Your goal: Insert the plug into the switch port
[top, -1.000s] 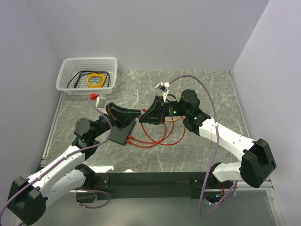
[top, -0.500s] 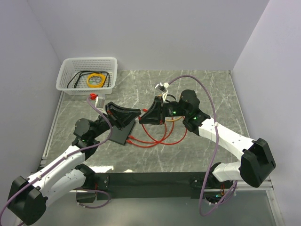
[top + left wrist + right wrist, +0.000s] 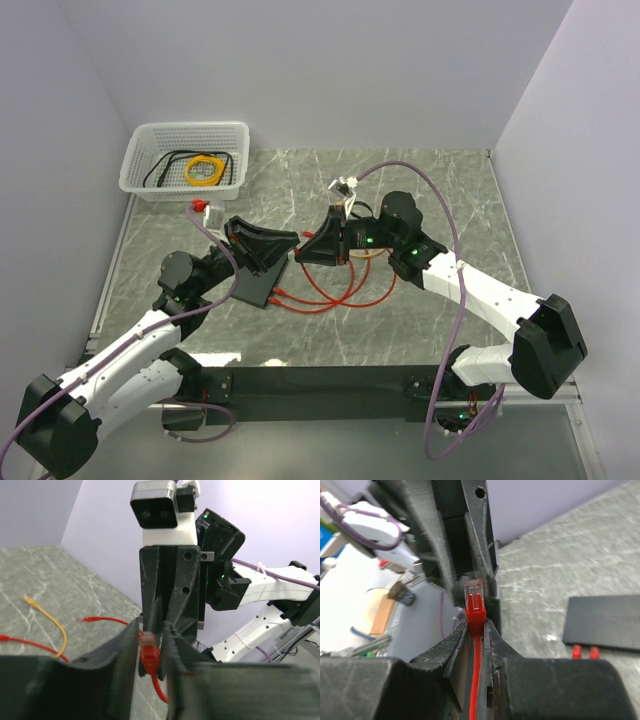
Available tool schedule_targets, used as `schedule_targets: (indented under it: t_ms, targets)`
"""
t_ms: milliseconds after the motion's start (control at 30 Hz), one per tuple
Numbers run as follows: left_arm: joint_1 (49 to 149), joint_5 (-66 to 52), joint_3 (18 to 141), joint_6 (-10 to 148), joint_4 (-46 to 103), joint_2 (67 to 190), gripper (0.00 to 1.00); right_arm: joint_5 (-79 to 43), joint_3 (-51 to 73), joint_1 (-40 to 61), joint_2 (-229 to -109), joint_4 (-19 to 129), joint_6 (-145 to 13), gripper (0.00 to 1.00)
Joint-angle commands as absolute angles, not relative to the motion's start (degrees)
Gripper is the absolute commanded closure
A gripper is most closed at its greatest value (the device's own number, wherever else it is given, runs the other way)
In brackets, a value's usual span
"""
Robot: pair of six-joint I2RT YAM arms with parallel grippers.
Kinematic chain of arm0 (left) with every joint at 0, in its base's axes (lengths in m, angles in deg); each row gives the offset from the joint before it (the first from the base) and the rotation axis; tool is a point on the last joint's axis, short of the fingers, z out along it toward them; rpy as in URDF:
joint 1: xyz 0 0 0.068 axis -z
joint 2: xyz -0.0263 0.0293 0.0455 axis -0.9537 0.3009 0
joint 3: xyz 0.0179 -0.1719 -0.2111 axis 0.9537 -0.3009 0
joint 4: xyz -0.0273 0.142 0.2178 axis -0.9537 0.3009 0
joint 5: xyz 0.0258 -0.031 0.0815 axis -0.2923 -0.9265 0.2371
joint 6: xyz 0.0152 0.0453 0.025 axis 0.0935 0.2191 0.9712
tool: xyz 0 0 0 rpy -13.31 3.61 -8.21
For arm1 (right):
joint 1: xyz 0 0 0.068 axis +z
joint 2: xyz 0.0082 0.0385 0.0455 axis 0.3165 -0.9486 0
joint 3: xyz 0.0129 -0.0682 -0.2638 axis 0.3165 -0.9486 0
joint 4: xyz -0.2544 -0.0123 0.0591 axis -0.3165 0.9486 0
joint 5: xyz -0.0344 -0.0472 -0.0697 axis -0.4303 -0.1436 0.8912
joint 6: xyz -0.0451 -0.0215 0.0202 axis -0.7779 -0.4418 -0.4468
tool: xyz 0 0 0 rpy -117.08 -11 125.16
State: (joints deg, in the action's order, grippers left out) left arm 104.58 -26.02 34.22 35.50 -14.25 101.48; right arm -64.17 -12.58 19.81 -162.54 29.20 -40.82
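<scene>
Grey marbled bench, pale walls around it.

Top view: we see the left pincer and right pincer meeting tip to tip above the bench, just right of the flat black switch box. Red cord loops lie nearer the arm bases. A white mesh basket sits in the far left corner.

Left wrist view: the plug shows blurred between the left fingers. We cannot tell whether they pinch it.

Right wrist view: the right fingers are clenched on the plug's red boot, clear tip upward. The switch box lies well apart, with two red connectors at its near edge. We cannot make out its ports.
</scene>
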Motion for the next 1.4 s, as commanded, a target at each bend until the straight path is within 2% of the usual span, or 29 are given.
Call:
schedule_targets:
  t_ms: [0, 67, 133, 167, 233, 267, 367, 667, 833, 967, 1367]
  targets:
    - [104.6, -24.4, 33.2, 36.9, -12.0, 99.3, 0.66, -57.5, -10.7, 20.1, -161.0, 35.7, -44.5, 1.0]
    - [104.6, -22.8, 32.6, 37.5, -10.2, 98.6, 0.49, -54.7, -9.7, 20.1, -161.7, 40.6, -46.6, 1.0]
    - [104.6, -21.6, 32.2, 38.3, -7.1, 97.5, 0.38, -49.8, -8.8, 20.4, -162.2, 44.0, -49.3, 1.0]
    - [104.6, -20.0, 32.0, 38.5, -6.2, 97.1, 0.29, -48.0, -8.4, 20.5, -162.3, 47.7, -50.2, 1.0]
    - [104.6, -18.4, 31.3, 39.4, -3.7, 96.2, 0.2, -41.5, -7.5, 21.4, -162.8, 51.5, -53.5, 1.0]
    - [104.5, -16.7, 31.1, 39.6, -2.9, 95.9, 0.13, -39.3, -7.5, 22.2, -162.9, 53.8, -54.3, 1.0]
    - [104.5, -14.0, 31.5, 40.4, 2.0, 95.3, 0.03, -33.8, -7.2, 23.7, -163.4, 57.4, -55.8, 1.0]
    - [101.9, 2.7, 35.5, 41.8, 20.6, 95.9, 0.01, -19.4, -4.8, 28.4, -168.7, 65.8, -59.0, 1.0]
    - [93.8, 2.0, 35.5, 38.1, 25.8, 99.1, 0.01, -12.6, -4.0, 30.5, -171.8, 68.2, -59.8, 1.0]
    - [88.9, 2.0, 35.2, 37.5, 27.9, 100.0, 0.01, -7.6, -1.8, 32.3, -175.7, 71.3, -60.8, 1.0]
    - [87.6, 5.5, 31.6, 35.9, 21.8, 108.2, 0.01, -0.8, 4.3, 36.9, -187.6, 75.4, -63.2, 1.0]
